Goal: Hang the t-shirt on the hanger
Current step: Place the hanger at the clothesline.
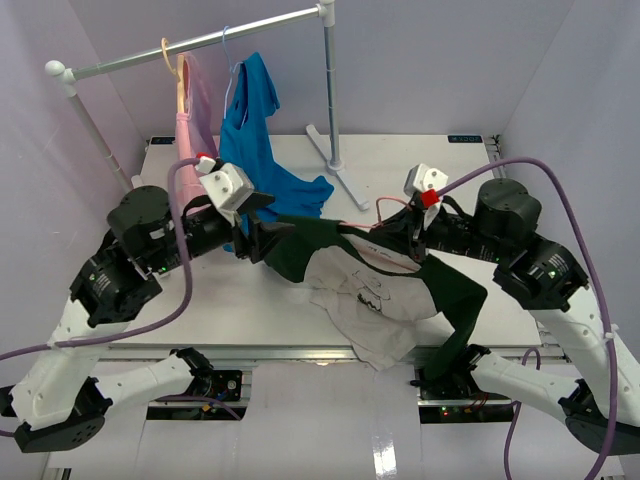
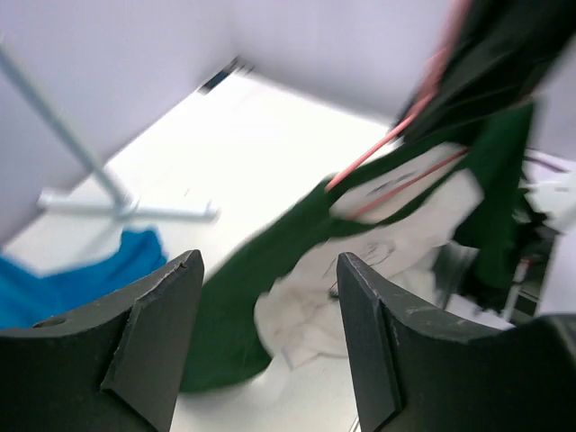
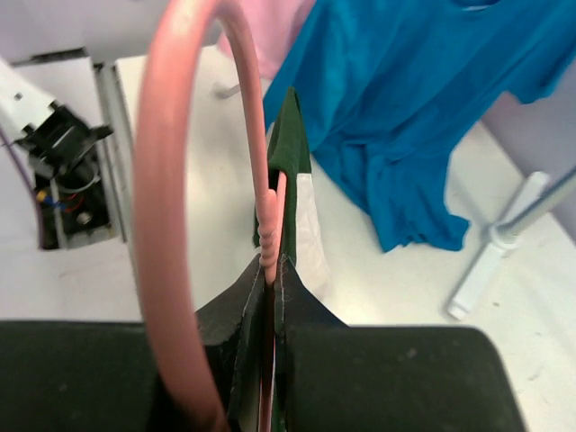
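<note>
From above, a garment rack [image 1: 333, 150] stands at the far side of the desk [image 1: 250, 300], and a blue shirt [image 1: 255, 140] and a pink garment [image 1: 195, 100] hang from its rail. The t-shirt [image 1: 370, 290] lies in front of the rack's foot, lifted at its green collar and shoulders while its white body sags onto the desk and a sleeve droops over the near edge. The left hand [image 1: 262, 235] is in front of the rack and to its left, at the shirt's green sleeve. The right hand [image 1: 415, 245] is in front and to the right, at the collar, where the pink hanger [image 1: 385, 205] shows. In the left wrist view, which is blurred, the left hand [image 2: 267, 261] stands wide. The t-shirt [image 2: 306, 315] seems to lie beyond its fingers [image 2: 162, 333] rather than between them, with the hanger [image 2: 378, 148] slanting up and the blue shirt [image 2: 72, 279] below the rack's foot [image 2: 126, 207]. In the right wrist view, the right hand [image 3: 270, 360] is closed tight on the twisted neck of the hanger [image 3: 162, 180], with green t-shirt [image 3: 288, 153] cloth pinched alongside. The hook arches up on the side away from the rack's foot [image 3: 490, 261], and the blue shirt [image 3: 405, 117] lies between.
</note>
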